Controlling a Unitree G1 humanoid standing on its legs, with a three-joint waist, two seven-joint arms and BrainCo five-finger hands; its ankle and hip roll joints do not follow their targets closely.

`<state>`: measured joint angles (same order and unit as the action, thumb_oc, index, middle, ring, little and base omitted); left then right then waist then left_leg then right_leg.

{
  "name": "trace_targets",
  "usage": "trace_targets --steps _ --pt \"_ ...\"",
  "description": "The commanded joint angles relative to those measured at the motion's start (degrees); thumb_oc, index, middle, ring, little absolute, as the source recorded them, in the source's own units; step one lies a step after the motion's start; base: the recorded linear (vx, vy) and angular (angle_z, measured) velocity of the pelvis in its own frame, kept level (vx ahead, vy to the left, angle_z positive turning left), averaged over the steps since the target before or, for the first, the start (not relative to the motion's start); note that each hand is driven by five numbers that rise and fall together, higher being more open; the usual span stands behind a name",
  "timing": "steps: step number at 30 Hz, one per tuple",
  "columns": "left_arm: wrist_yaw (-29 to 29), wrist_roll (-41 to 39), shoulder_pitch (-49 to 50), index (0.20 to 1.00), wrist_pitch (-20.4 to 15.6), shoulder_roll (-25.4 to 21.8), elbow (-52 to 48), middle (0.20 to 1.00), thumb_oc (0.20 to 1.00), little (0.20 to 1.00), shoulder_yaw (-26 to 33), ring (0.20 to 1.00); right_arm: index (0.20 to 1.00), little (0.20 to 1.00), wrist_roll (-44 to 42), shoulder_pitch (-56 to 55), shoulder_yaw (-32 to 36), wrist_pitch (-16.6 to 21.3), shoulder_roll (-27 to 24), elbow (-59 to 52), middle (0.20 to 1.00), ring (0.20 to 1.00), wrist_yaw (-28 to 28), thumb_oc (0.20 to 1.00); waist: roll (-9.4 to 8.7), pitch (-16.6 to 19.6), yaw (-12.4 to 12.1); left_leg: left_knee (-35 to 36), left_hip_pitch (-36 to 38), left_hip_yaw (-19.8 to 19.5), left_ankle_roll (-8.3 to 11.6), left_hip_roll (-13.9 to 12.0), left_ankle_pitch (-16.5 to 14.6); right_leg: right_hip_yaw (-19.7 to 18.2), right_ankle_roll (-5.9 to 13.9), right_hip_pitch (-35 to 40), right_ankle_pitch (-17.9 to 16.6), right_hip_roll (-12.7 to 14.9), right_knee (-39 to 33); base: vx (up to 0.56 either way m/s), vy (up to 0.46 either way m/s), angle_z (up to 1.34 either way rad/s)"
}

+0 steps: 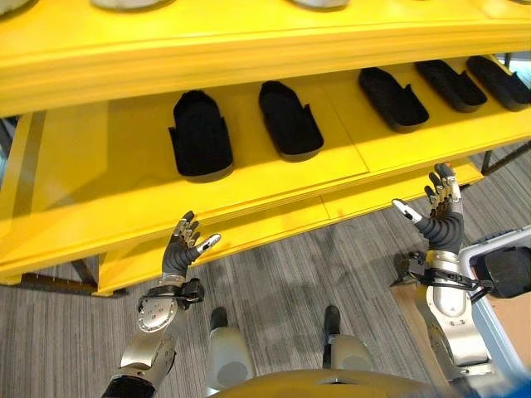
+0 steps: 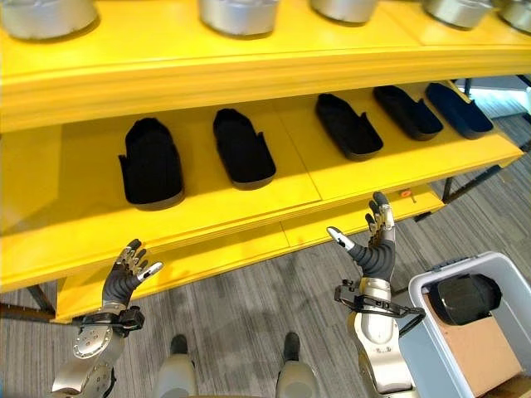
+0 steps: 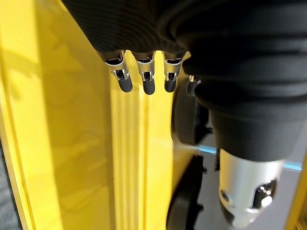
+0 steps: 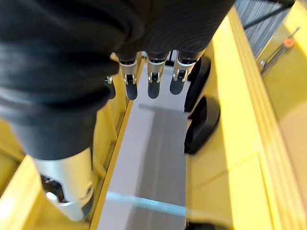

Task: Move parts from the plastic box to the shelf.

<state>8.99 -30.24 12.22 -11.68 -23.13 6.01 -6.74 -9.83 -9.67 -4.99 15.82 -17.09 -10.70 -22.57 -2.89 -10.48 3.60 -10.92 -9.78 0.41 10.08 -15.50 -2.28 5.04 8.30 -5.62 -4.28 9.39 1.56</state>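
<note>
Several black moulded parts lie in a row on the yellow shelf [image 1: 99, 166], among them one at the left [image 1: 200, 135], one beside it [image 1: 289, 119] and one further right [image 1: 392, 99]. My left hand [image 1: 182, 249] is raised below the shelf's front edge, open and empty. To the right my right hand [image 1: 441, 207] is up in front of that edge too, fingers straight, holding nothing. At the lower right stands the plastic box [image 2: 481, 264] with a black part [image 2: 465, 298] inside. Straight fingers [image 3: 144, 76] show in the left wrist view, and straight fingers [image 4: 154, 79] in the right wrist view.
Metal bowls [image 2: 239, 15] stand on the upper yellow shelf [image 2: 249, 66]. A brown cardboard sheet [image 2: 473, 348] lies in the box. Grey wood-look floor [image 1: 282, 282] spreads below the shelf between my arms.
</note>
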Motion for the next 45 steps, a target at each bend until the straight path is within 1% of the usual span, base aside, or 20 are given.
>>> trace_targets --steps 1,5,9,10,11,13,14,15,17,25,28,30,31,32,33,34,35,39,42,45 --pt "-1.49 0.34 -1.37 1.0 -3.33 -0.18 -1.21 1.0 1.0 1.0 -1.23 1.0 1.0 1.0 1.41 0.58 3.68 2.18 -2.65 -3.22 1.0 1.0 0.74 1.0 2.03 0.8 0.34 10.2 2.62 3.26 -4.19 -0.72 8.83 -1.76 -1.71 -2.64 9.47 -2.05 9.82 -0.04 -0.128 -0.44" --pt "-1.8 0.14 -1.27 1.0 -3.17 1.31 -0.7 1.0 1.0 1.0 -1.47 1.0 1.0 1.0 0.13 -1.09 4.09 2.26 -3.41 -2.69 1.0 1.0 2.0 1.0 2.95 1.12 1.41 8.89 2.73 4.01 -3.43 -2.52 11.95 -2.7 -4.1 -2.09 11.04 -5.14 10.26 -0.04 -0.211 -0.25" --pt "-2.13 0.79 -1.74 1.0 -2.88 1.92 0.22 1.0 1.0 1.0 -1.79 1.0 1.0 1.0 -0.05 -3.51 4.95 2.57 -3.32 -1.85 1.0 1.0 1.71 1.0 2.05 1.02 2.41 4.71 1.22 5.18 -3.34 -4.35 15.86 -2.35 -6.41 0.67 10.48 -7.75 7.48 -0.01 -0.213 -0.03" --pt "-2.15 0.77 -1.67 1.0 -2.78 2.24 0.41 1.0 1.0 1.0 -2.13 1.0 1.0 1.0 -1.26 -3.88 4.63 2.64 -3.11 -1.19 1.0 1.0 1.95 1.0 1.47 0.96 2.17 4.5 1.17 3.87 -3.9 -2.65 14.46 -2.93 -6.36 1.64 10.16 -7.56 6.05 0.03 -0.145 0.13" --pt "-2.19 0.86 -2.04 1.0 -2.66 2.86 0.62 1.0 1.0 1.0 -2.44 1.0 1.0 1.0 -2.38 -3.6 4.18 2.3 -2.96 -0.5 1.0 1.0 2.92 1.0 0.74 1.68 0.68 5.8 -0.4 -3.28 -6.26 7.62 9.44 -4.6 -6.21 2.37 8.03 -7.68 2.39 0.03 -0.087 0.13" --pt "-2.19 0.86 -2.08 1.0 -2.66 2.84 0.64 1.0 1.0 1.0 -2.45 1.0 1.0 1.0 -2.39 -3.58 4.2 2.31 -2.95 -0.48 1.0 1.0 2.94 1.0 0.72 1.77 0.81 5.68 -0.66 -3.39 -6.37 7.77 9.51 -4.47 -6.13 2.34 7.87 -7.56 2.18 0.05 -0.057 -0.22" --pt "-2.74 1.94 -3.41 1.0 -2.67 2.96 0.01 1.0 1.0 1.0 -3.04 1.0 1.0 1.0 -3.35 -1.58 2.87 1.5 -3.08 0.72 1.0 1.0 4.66 1.0 0.85 2.81 -0.09 8.04 -0.7 -8.13 -9.4 17.74 6.95 -5.79 -5.77 3.03 5.49 -10.09 -0.61 0.11 -0.062 -0.54" --pt "-2.81 1.95 -3.45 1.0 -2.73 2.95 -0.15 1.0 1.0 1.0 -3.16 1.0 1.0 1.0 -3.3 -1.09 2.41 1.42 -3.15 1.16 1.0 1.0 5.07 1.0 1.04 3.15 -0.19 8.84 0.07 -8.67 -10.21 18.98 6.68 -6.35 -5.8 3.21 5.27 -10.55 -1.06 0.15 -0.052 -0.73" --pt "-2.15 1.43 -4.05 1.0 -2.57 3.47 -0.46 1.0 1.0 1.0 -3.09 1.0 1.0 1.0 -3.55 2.17 -0.25 0.83 -2.35 2.59 1.0 1.0 5.5 1.0 0.33 3.61 -2.04 6.98 0.16 -15.19 -11.45 23.63 5.11 -10.86 -5.49 2.67 4.96 -12.09 -0.41 0.12 0.059 -1.18" --pt "-3.04 1.25 -3.62 1.0 -2.97 2.61 -0.41 1.0 1.0 1.0 -3.14 1.0 1.0 1.0 -3.25 2.14 -2.47 -0.93 -1.45 1.94 1.0 1.0 8.35 1.0 0.0 5.17 -1.46 10.2 3.9 -6.68 -13.32 20.93 3.66 -18.06 -3.48 2.67 3.49 -12.19 -0.56 0.09 0.133 -1.03" --pt "-2.42 1.17 -3.65 1.0 -3.02 2.1 -0.09 1.0 1.0 1.0 -2.8 1.0 1.0 1.0 -3.14 1.87 -3.09 -1.37 -1.0 1.49 1.0 1.0 8.84 1.0 0.34 3.97 -0.97 9.9 4.81 -3.1 -14.29 20.09 2.29 -19.49 -2.08 -0.8 4.63 -12.77 6.97 0.04 0.145 -1.21" --pt "-2.08 1.78 -3.67 1.0 -2.85 1.62 0.24 1.0 1.0 1.0 -2.58 1.0 1.0 1.0 -3.07 2.07 -3.5 -1.54 -0.55 1.83 1.0 1.0 8.78 1.0 0.5 2.51 -0.73 9.46 5.95 -1.06 -14.75 19.29 1.03 -16.05 -0.12 -4.1 4.27 -11.82 12.83 0.04 0.098 -0.79" --pt "-2.02 1.67 -2.97 1.0 -2.85 1.6 0.25 1.0 1.0 1.0 -2.09 1.0 1.0 1.0 -2.57 2.2 -3.96 -1.79 -0.48 1.78 1.0 1.0 8.84 1.0 0.38 1.41 -0.74 9.69 8.27 1.21 -14.76 18.94 -0.44 -11.2 1.12 -6.13 2.35 -9.01 13.74 0.12 0.063 -1.09" --pt "-2.25 1.27 -2.27 1.0 -2.8 1.68 0.42 1.0 1.0 1.0 -1.66 1.0 1.0 1.0 -2.19 2.89 -4.11 -1.93 -0.58 2.33 1.0 1.0 8.57 1.0 0.57 1.08 -0.73 10.73 10.0 3.48 -14.46 18.35 -1.31 -7.37 1.06 -8.09 -0.18 -7.0 10.19 0.1 0.038 -1.31" --pt "-2.25 1.27 -2.28 1.0 -2.8 1.68 0.42 1.0 1.0 1.0 -1.66 1.0 1.0 1.0 -2.19 2.9 -4.11 -1.93 -0.59 2.33 1.0 1.0 8.57 1.0 0.59 1.06 -0.74 10.75 10.03 3.49 -14.45 18.33 -1.31 -7.37 1.06 -8.05 -0.2 -7.01 10.15 0.1 -0.005 -1.54" --pt "-2.4 1.22 -2.11 1.0 -2.73 1.6 0.54 1.0 1.0 1.0 -1.35 1.0 1.0 1.0 -1.83 3.33 -3.83 -1.97 -0.71 2.54 1.0 1.0 8.28 1.0 0.84 0.52 -0.46 11.15 11.05 4.97 -14.11 17.75 -1.92 -4.5 0.85 -9.81 -1.89 -5.5 6.68 0.16 -0.031 -0.96" --pt "-2.37 1.14 -1.51 1.0 -2.74 1.68 0.44 1.0 1.0 1.0 -0.91 1.0 1.0 1.0 -1.12 3.87 -3.92 -2.1 -0.82 2.84 1.0 1.0 7.92 1.0 1.13 -0.23 -0.12 11.09 12.71 7.07 -13.4 16.97 -3.05 0.36 1.16 -12.16 -4.43 -2.15 2.11 0.24 -0.056 -0.83" --pt "-2.24 2.1 -1.94 1.0 -2.75 2.59 1.25 1.0 1.0 1.0 -1.29 1.0 1.0 1.0 -0.36 3.35 -3.52 -2.43 -0.79 2.85 1.0 1.0 7.52 1.0 0.87 -0.55 1.28 11.6 16.64 7.31 -12.08 16.27 -5.51 1.84 2.43 -12.36 -8.12 -0.46 -3.11 0.28 -0.108 -0.42" --pt "-2.49 2.84 -3.33 1.0 -2.26 4.18 2.91 1.0 1.0 1.0 -2.83 1.0 1.0 1.0 -0.89 1.9 -2.3 -1.81 -1.08 2.72 1.0 1.0 7.3 1.0 0.45 1.86 2.59 11.99 19.35 6.37 -10.45 15.11 -7.29 2.3 1.66 -10.06 -7.64 -0.78 -3.26 0.35 -0.159 0.23" --pt "-2.54 1.77 -4.84 1.0 -2.4 5.31 3.27 1.0 1.0 1.0 -4.37 1.0 1.0 1.0 -1.51 0.74 -0.37 -1.34 -2.7 1.76 1.0 1.0 6.86 1.0 2.44 3.42 4.78 11.72 19.92 4.3 -8.45 11.71 -6.83 3.51 -0.13 -10.51 -4.91 -1.98 0.99 0.36 -0.234 0.6"
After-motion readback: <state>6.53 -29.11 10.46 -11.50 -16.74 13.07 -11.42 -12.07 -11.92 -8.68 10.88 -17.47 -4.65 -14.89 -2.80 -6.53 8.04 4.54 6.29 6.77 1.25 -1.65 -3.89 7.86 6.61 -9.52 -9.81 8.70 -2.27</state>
